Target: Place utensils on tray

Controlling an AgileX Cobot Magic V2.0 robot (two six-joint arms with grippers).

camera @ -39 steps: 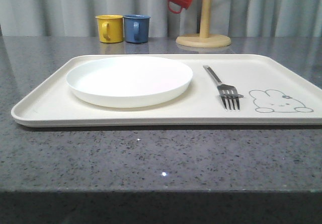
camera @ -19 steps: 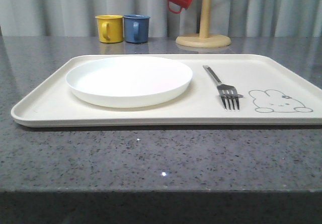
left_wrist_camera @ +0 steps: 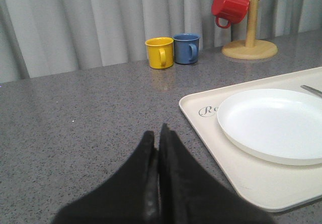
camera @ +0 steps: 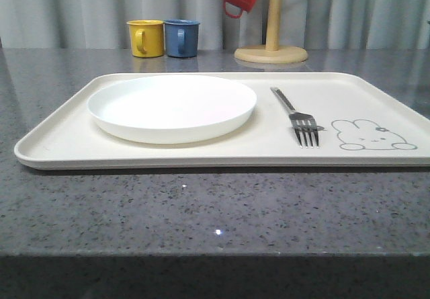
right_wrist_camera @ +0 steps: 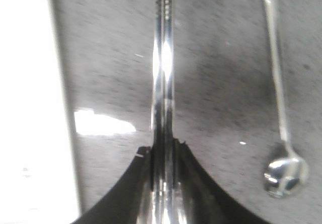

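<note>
Right gripper (right_wrist_camera: 162, 156) is clamped on the chopsticks (right_wrist_camera: 163, 68), held over bare counter (right_wrist_camera: 216, 83) just beside the tray (right_wrist_camera: 30, 108). Spoon (right_wrist_camera: 286, 171) lies on the counter nearby, untouched. Left gripper (left_wrist_camera: 157, 148) is closed on nothing, over the counter beside the tray. Plate (camera: 172, 107) and fork (camera: 297, 118) are already on the tray. Judged 2 of 4 placed; chopsticks underway, spoon left.

Left claw (left_wrist_camera: 158, 142) matte black, two long flat fingers tapering to narrow tips, faint ribbed texture along the inner edges, right claw (right_wrist_camera: 162, 151) black too, fingers curving outward toward a broader base
</note>
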